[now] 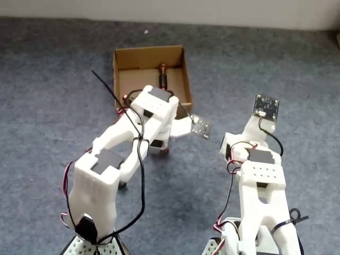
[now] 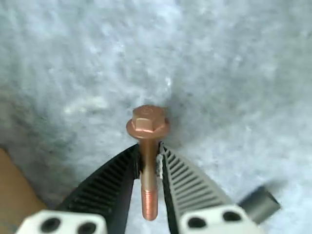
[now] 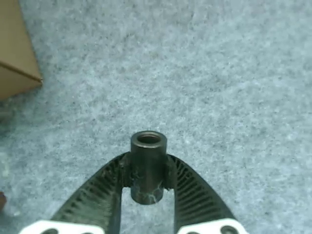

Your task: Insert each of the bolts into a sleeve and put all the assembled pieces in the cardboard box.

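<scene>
Bolt (image 2: 148, 163) in seemingly low left tool (image 2: 149, 150)

Grey carpeted table (image 1: 53, 79): cardboard box (image 1: 149, 52) resting on it; dark sleeve (image 2: 260, 204) lying loose.

The right gripper (image 3: 147, 169) clamps a short dark sleeve (image 3: 148, 148) between its ribbed black fingers (image 3: 190, 187), one on each side. The sleeve's open bore faces the camera. Below lies grey carpet (image 3: 219, 73). A corner of the cardboard box (image 3: 14, 53) rests on the carpet, well apart from the sleeve.
</scene>
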